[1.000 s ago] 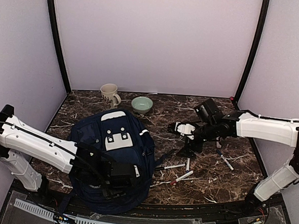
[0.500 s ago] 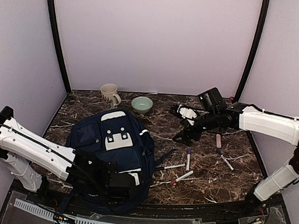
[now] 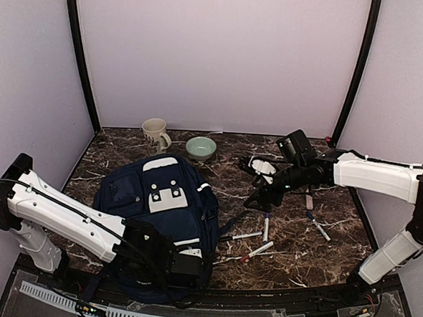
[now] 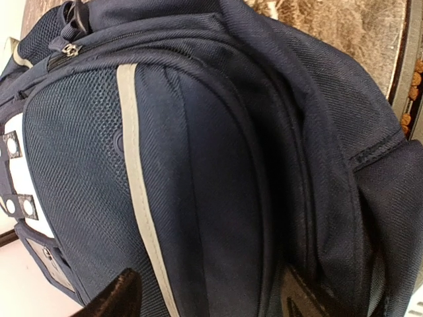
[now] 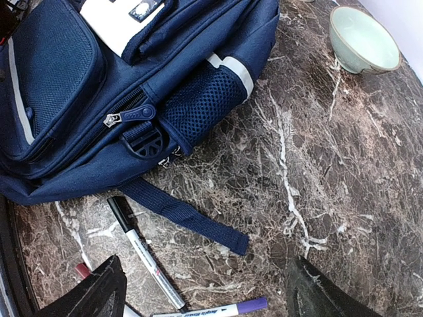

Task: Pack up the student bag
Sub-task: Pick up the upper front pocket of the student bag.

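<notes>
The student bag (image 3: 159, 198) lies flat on the marble table, navy with white patches, its front pocket and pale stripe (image 4: 135, 178) filling the left wrist view. My left gripper (image 3: 189, 262) hovers at the bag's near right corner, open, its fingers wide on either side of the pocket fabric (image 4: 211, 300). My right gripper (image 3: 258, 198) hangs open over the table just right of the bag, nothing between its fingers (image 5: 205, 297). Below it lie a loose bag strap (image 5: 192, 218), a black-capped marker (image 5: 142, 254) and a purple-capped marker (image 5: 218, 309).
Several markers (image 3: 246, 235) are scattered on the table right of the bag, with another marker (image 3: 318, 228) and a pinkish stick (image 3: 309, 200) farther right. A mug (image 3: 154, 133) and a green bowl (image 3: 200, 148) stand at the back.
My right gripper has swung from over the markers up and left toward the bag's side. The left gripper has slid nearer and rightward along the bag's lower end.
</notes>
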